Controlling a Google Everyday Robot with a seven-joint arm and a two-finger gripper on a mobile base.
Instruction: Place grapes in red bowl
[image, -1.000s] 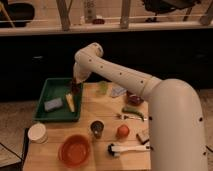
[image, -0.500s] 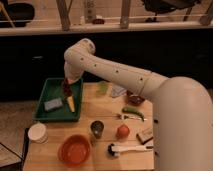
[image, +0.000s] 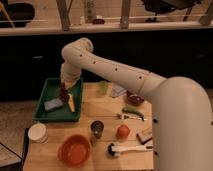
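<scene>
The arm (image: 115, 70) reaches across the counter (image: 107, 112) to the green tray (image: 50, 116), where the fingers (image: 63, 93) hang over its middle, closed on the dark grapes (image: 63, 96). Just below the fingers lie a blue sponge (image: 53, 104) and a yellow item (image: 71, 103). The red bowl (image: 74, 150) sits well below them, 1 white cup (image: 37, 133) beside it.

Grapes (image: 63, 94) at gripper (image: 63, 90) over green tray (image: 45, 116)
</scene>
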